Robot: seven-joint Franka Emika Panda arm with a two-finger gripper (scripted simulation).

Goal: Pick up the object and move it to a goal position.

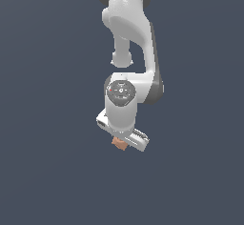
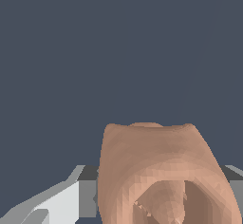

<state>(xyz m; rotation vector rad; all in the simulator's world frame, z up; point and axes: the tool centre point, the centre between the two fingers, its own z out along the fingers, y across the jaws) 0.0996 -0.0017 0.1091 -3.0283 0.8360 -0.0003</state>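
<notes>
Arm [image 1: 128,38] hung from the top of the exterior view, wrist bent down, hand tilted so its lower edge ran from upper left to lower right in that view. Gripper [image 1: 123,140] sat low in the frame, with nothing else showing round it but flat dark grey ground. No goal marker found in either view.

Object [image 1: 118,144] seen as a small orange-brown block poking out beneath the hand, touching its underside, near the middle of the hand in the exterior view. Filled the near part of the wrist view, hollow ring facing the camera, grey and white finger parts [image 2: 71,197] flanking it on both sides and touching its flanks. Read as jaws closed on the block, gripped across its body rather than through the ring; probably chosen so because the flat sides gave the pads firmer seats than the rounded hole.

No shadow or contact line visible under the block, so could not tell whether it was lifted clear of the ground or resting on it. Tilt of the hand likely matched to how the block lay. With no target in sight, stage judged as block held, carry not yet done. Main risk judged: so small a piece twisting between the pads during the move.
</notes>
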